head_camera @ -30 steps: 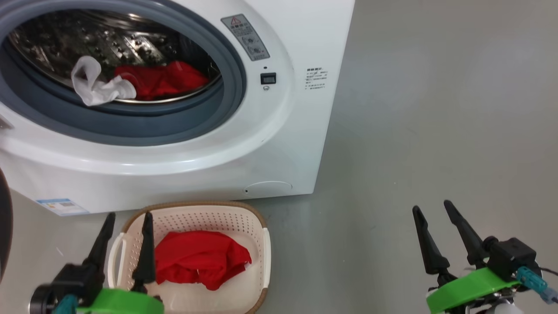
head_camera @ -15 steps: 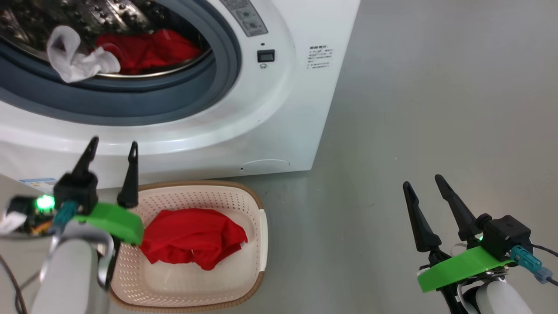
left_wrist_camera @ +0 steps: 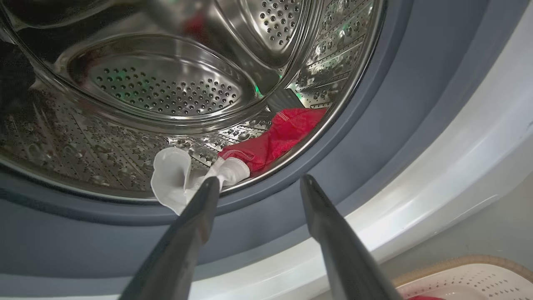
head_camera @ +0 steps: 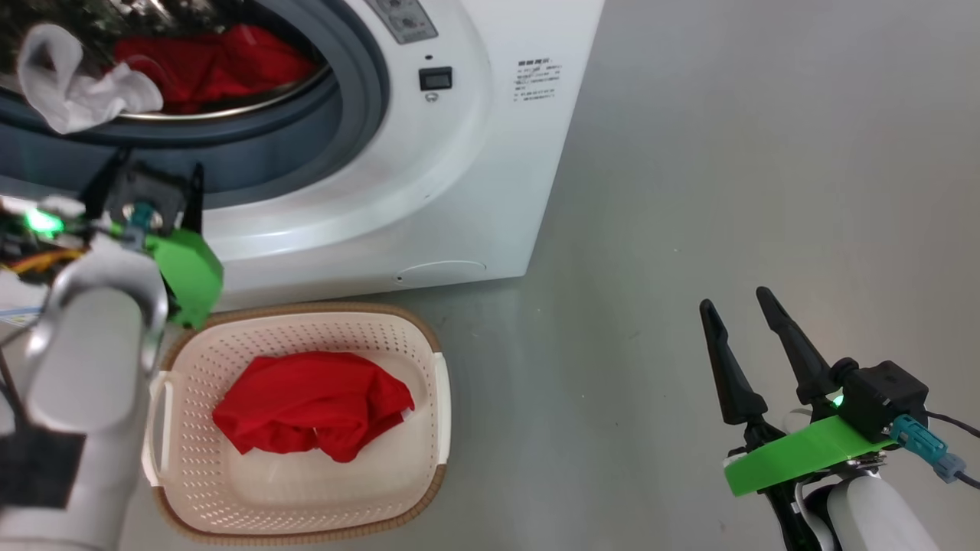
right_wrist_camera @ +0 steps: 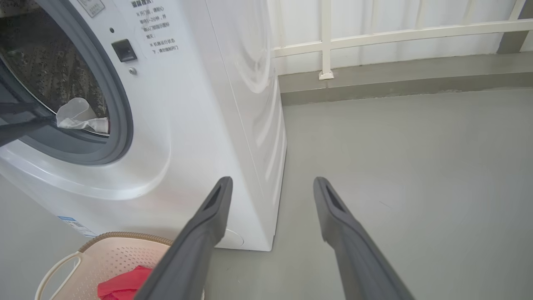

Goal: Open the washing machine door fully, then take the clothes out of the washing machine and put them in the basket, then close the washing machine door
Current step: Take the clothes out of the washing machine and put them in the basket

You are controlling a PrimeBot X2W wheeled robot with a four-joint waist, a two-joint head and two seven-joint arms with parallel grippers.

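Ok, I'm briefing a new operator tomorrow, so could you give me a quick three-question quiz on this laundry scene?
1. True or false: a red garment lies in the basket.
2. Which piece of laundry lies nearest the left gripper? A) white cloth B) blue towel C) black sock
3. Fill in: the right gripper, jaws open, hovers over bare ___.
Key: 1 true; 2 A; 3 floor.

A smooth grey floor (head_camera: 750, 153) was seen, marked by a few faint scuffs. Along its far edge a low grey kerb (right_wrist_camera: 416, 71) was laid, and a white railing (right_wrist_camera: 325, 25) was mounted on it.
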